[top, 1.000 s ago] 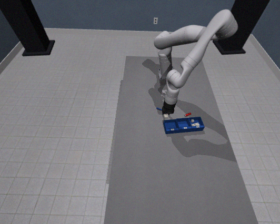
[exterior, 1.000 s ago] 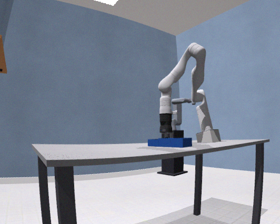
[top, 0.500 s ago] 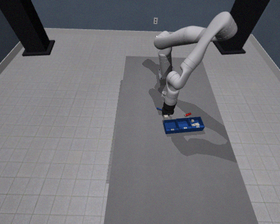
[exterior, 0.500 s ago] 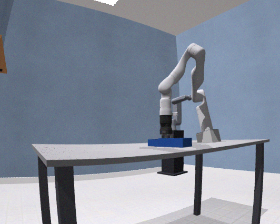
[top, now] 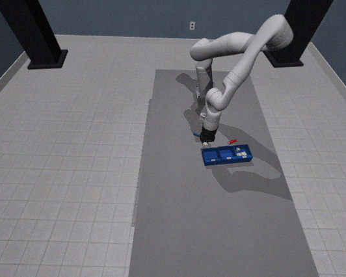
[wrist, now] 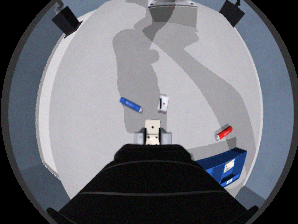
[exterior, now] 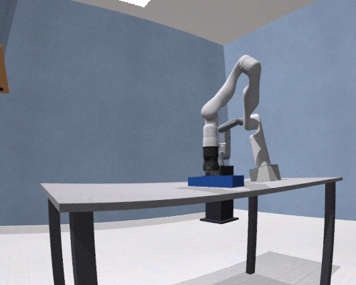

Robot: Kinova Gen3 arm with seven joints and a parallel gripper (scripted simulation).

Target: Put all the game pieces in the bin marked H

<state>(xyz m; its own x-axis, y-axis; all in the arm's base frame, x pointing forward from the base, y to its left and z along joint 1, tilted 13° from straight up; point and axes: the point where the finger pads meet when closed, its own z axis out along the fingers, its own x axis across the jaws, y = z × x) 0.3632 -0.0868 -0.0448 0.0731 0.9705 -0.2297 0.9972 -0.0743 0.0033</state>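
I see my black end effector (top: pixel 206 142) low over the grey counter (top: pixel 183 211), pinching a small pale rectangular game piece (wrist: pixel 153 129) — blue three-compartment plastic bin (top: pixel 227 155) just beside it.

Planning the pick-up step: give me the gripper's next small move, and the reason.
Probably finish closing before any lift. The gripper is low over the table with a pale piece between its half-closed fingers, beside the blue bins; a firm grip is not yet evident.
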